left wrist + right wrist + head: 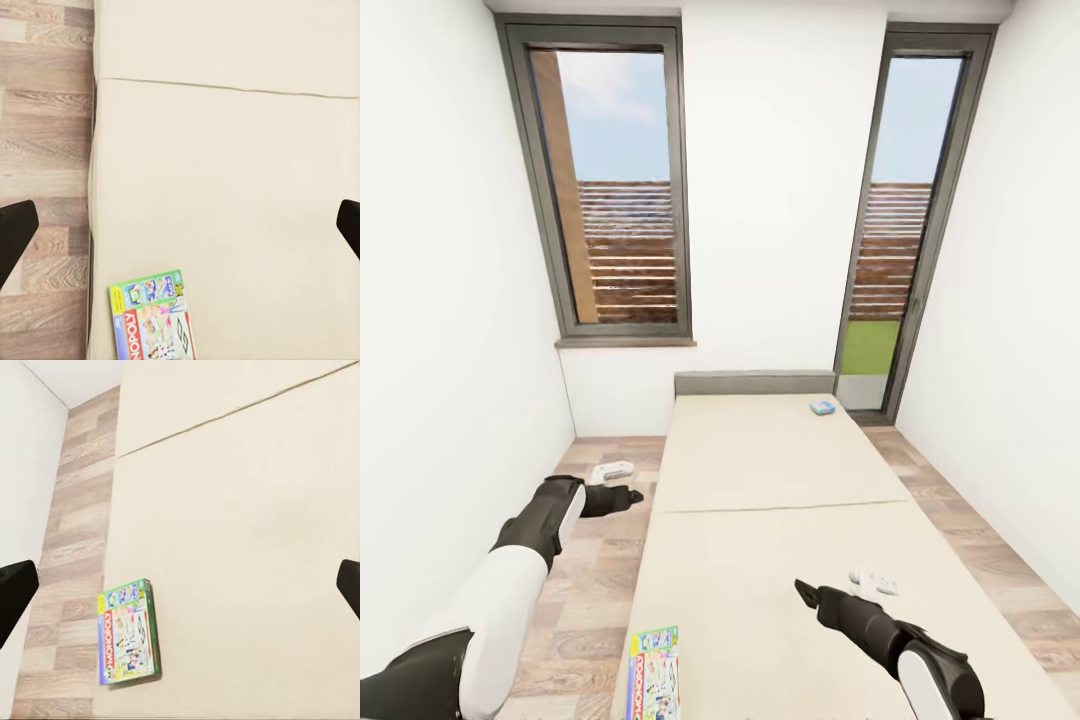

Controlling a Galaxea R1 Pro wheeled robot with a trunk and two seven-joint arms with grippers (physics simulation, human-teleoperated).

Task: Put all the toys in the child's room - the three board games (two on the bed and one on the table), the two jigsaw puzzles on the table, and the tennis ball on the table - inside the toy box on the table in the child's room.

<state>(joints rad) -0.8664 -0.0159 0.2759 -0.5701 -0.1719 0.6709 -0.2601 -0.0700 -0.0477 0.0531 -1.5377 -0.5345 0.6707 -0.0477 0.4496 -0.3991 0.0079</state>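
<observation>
Nearby, Monopoly box [654, 672] on bed [760, 560] edge.

Both arms reach forward, left hand [632, 496] and right hand [801, 590] with fingers spread apart

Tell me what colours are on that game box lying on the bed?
Green border, blue side, red lettering on the game box; right wrist view.

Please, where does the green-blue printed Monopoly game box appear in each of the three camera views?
Head view: the green-blue printed Monopoly game box lies at the bottom edge, on the cream bed's near left corner.
Left wrist view: bottom, cut off.
Right wrist view: lower left.
Shared landmark: the mattress seam.
</observation>
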